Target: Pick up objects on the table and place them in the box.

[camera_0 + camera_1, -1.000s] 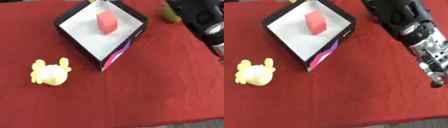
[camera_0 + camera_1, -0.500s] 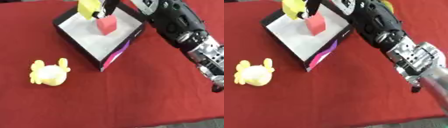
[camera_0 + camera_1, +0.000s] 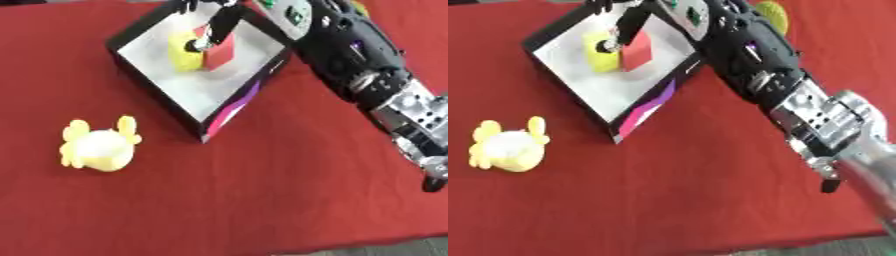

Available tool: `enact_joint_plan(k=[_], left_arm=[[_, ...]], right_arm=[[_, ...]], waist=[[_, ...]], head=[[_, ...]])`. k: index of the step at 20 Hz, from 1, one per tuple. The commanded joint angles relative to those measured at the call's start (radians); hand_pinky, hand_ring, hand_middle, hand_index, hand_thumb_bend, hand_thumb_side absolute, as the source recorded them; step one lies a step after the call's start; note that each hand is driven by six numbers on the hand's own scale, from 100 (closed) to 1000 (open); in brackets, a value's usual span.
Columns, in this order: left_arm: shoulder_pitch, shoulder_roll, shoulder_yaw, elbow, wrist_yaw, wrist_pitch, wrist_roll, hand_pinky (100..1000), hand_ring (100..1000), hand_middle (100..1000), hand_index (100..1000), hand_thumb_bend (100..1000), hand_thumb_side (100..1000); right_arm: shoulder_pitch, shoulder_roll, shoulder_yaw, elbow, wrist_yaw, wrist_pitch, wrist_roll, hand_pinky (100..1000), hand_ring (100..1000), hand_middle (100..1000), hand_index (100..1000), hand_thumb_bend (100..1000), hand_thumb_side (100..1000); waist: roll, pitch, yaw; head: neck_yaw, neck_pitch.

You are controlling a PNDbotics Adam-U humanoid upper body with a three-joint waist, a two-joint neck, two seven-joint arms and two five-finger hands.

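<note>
Left eye view:
- Right arm [image 3: 367,75] comes in from the lower right and reaches across into the box [image 3: 254,95]; a second ago it sat only at the right edge, half a second ago it was over the box's far corner.
- Right hand [image 3: 219,22] now sits lower, inside the box, dark fingers [image 3: 206,42] pointing down at the yellow object [image 3: 182,52].
- Yellow object rests on the white box floor, touching the left side of the red block [image 3: 223,50]; half a second ago it was up in the hand above the far rim, a second ago not in the box at all.
- Whether the fingers grip the yellow object or have parted from it: cannot tell, too blurred.
- Yellow plush toy [image 3: 98,145] lies on the red tablecloth [image 3: 262,200], left of the box and well apart from it, same spot as before.

Right eye view:
- Same layout, box rim [image 3: 645,107] shifted left.
- Small yellow-green object [image 3: 772,10] shows at the top edge behind the arm.
- Left hand in neither view.
</note>
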Motion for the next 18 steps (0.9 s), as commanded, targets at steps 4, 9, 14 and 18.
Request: enact_joint_plan(k=[4,9,14,18], left_arm=[[0.007,0.03,0.012,-0.014,0.004,0.002,0.015,932,743,791,871,256,634],[0.019,0.041,0.011,-0.014,0.002,0.002,0.012,931,741,768,870,254,637],[0.02,0.07,0.001,-0.014,-0.004,0.0,-0.015,924,734,760,869,249,632],[0.014,0.113,-0.012,-0.014,-0.014,0.004,-0.046,919,734,759,871,258,623]], right_arm=[[0.011,-0.102,-0.075,-0.127,-0.137,0.08,-0.109,925,828,817,905,245,477],[0.096,-0.278,-0.176,-0.386,-0.486,0.24,-0.332,928,809,790,872,100,453],[0.287,-0.496,-0.276,-0.645,-0.757,0.333,-0.504,938,817,799,876,100,610],[0.463,-0.598,-0.382,-0.78,-0.911,0.345,-0.62,939,811,791,870,100,508]], waist=[[-0.005,-0.038,-0.013],[-0.005,-0.043,-0.035],[-0.006,-0.043,-0.057],[0.002,-0.041,-0.07]], head=[[0.018,-0.001],[0.055,-0.001],[0.078,-0.001],[0.095,-0.001]])
